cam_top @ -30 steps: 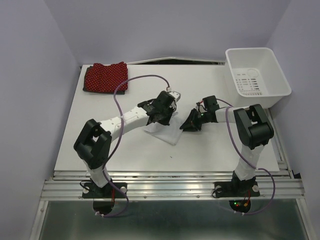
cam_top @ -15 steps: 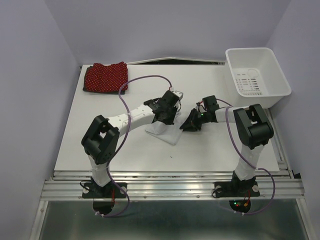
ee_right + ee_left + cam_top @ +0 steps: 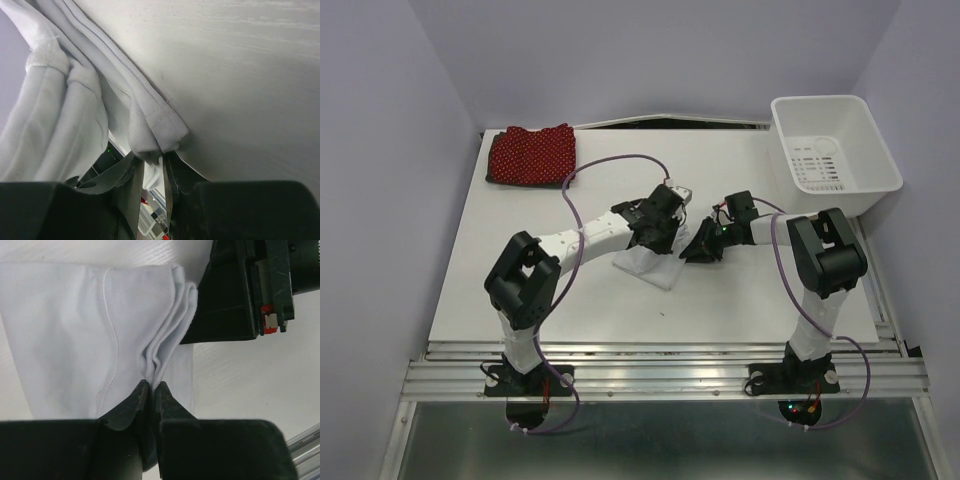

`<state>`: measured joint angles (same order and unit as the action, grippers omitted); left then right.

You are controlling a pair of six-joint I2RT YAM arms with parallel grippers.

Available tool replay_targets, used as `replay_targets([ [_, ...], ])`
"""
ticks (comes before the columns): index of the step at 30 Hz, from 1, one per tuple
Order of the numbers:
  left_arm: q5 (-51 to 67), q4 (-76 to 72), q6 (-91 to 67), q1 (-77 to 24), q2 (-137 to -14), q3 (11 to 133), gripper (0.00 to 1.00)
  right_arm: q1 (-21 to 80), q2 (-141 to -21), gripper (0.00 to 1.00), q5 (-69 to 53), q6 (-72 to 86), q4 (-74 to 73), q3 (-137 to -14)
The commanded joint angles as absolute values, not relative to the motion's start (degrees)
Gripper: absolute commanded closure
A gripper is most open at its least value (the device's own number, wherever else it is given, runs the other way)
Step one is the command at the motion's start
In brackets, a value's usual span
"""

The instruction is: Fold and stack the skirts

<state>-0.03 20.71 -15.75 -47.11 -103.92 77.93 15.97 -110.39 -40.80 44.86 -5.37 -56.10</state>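
Pinches a bunched fold of the white skirt (image 3: 75,335) with the left gripper (image 3: 152,390). Has the jaws almost shut, with only thin cloth between the two black fingertips. Holds the skirt at its right edge, where the layers pile up in soft folds.

Grabs the same white skirt from the other side with the right gripper (image 3: 159,162). Squeezes a stitched hem between those jaws, open only as wide as the cloth is thick. Sits just beside the left gripper, tip facing tip; cannot tell if the two touch.

Leaves the rest of the white skirt lying flat on the white table (image 3: 520,290), near the middle and a bit toward the front. Spreads out below the left gripper in a folded, slanted shape, with one corner pointing to the front.

Shows a red skirt with tiny white dots (image 3: 531,155), folded into a neat square, at the far left corner of the table, well apart from both arms. Shows a white plastic bin (image 3: 833,150) at the far right corner, with small slots in its bottom, near the right arm but not touching it.
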Motion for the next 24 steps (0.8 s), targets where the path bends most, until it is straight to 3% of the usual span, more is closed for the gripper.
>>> replay_targets([
  [1, 2.7, 19.3, -16.9, -47.9, -105.4, 80.1, 0.89, 16.6, -112.1, 0.73, -36.8, 43.9, -6.2, -56.6],
  [6, 2.5, 20.5, -16.1, -47.9, -108.0, 81.4, 0.67, 16.6, -111.6, 0.73, -36.6, 43.8, -6.3, -56.4],
  [11, 2.7, 21.8, -14.0, -47.5, -106.3, 81.5, 0.51, 16.6, -111.1, 0.72, -36.0, 42.5, -7.4, -57.1],
  [13, 3.7, 22.0, -12.6, -46.9, -103.5, 81.4, 0.33, 16.6, -110.6, 0.71, -35.6, 41.1, -9.4, -57.8],
  [14, 4.0, 21.8, -12.6, -46.8, -102.3, 81.0, 0.33, 16.6, -110.2, 0.7, -35.3, 40.4, -10.4, -58.1],
  [15, 5.2, 21.4, -11.6, -46.8, -100.7, 80.5, 0.19, 15.9, -109.8, 0.7, -35.1, 38.5, -12.6, -58.4],
  [16, 5.9, 20.0, -11.1, -46.6, -99.2, 78.9, 0.13, 15.2, -109.3, 0.69, -34.6, 37.5, -14.2, -58.9],
  [24, 19.1, 12.8, -8.4, -36.1, -85.7, 73.0, 0.01, 10.8, -103.6, 0.55, -28.1, 18.8, -32.0, -67.6],
])
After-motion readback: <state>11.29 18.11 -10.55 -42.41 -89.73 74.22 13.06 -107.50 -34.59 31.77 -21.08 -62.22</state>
